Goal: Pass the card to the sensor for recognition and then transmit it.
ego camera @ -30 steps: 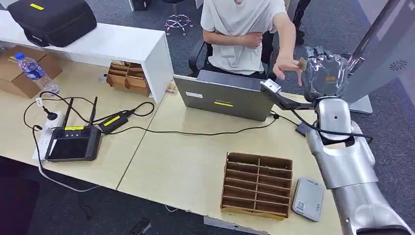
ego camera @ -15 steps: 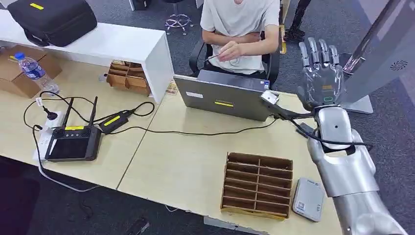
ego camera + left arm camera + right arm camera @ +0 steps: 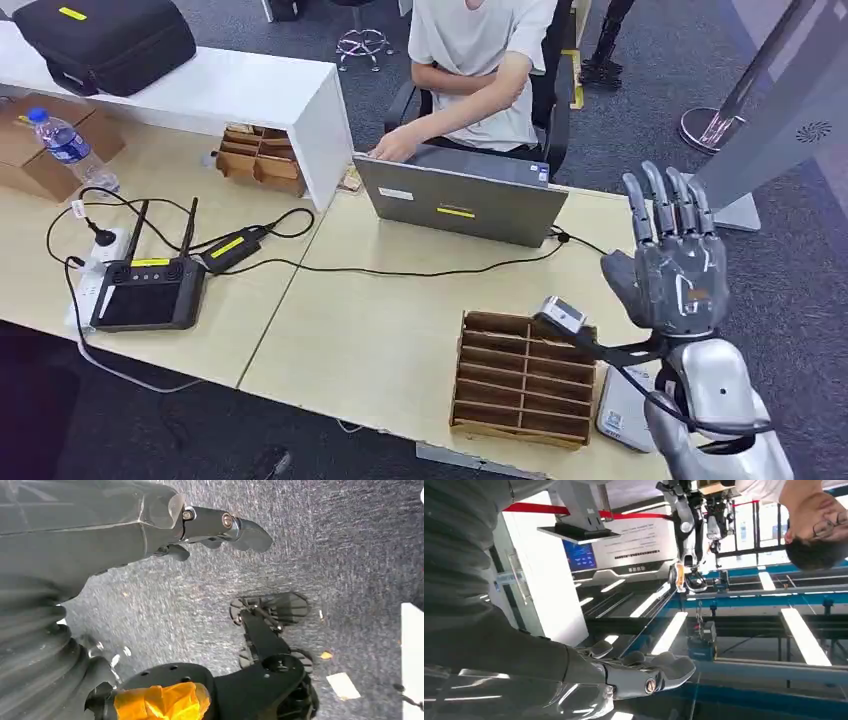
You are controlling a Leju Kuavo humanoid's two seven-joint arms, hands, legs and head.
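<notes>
**Right robot hand raised and empty at lower right of head view**

The card cannot be made out in any view; the person's hand point(image 3: 385, 150) rests at the laptop's far edge, upper centre of the head view, and whether it holds a card cannot be told.

The sensor point(image 3: 625, 410), a flat grey box, lies on the bench point(image 3: 380, 330) at the lower right of the head view, just beside the right side of the brown slotted card rack point(image 3: 525, 378). The right arm partly covers it.

The right robot hand point(image 3: 672, 265) stands upright at the lower right of the head view, above and beyond the sensor, fingers extended and apart, grasping nothing. In the right wrist view the same hand point(image 3: 624, 672) shows straight fingers with nothing between them.

The left robot hand point(image 3: 150, 525) appears in the left wrist view over grey carpet floor point(image 3: 325, 555); its fingers carry nothing, and it is open.

A grey laptop point(image 3: 460, 205) stands open at upper centre of the head view, its back toward the camera. A handheld controller point(image 3: 145, 295) with cables lies at left, a water bottle point(image 3: 68, 145) at upper left, and a black case point(image 3: 105, 40) on the white shelf point(image 3: 250, 90).
</notes>
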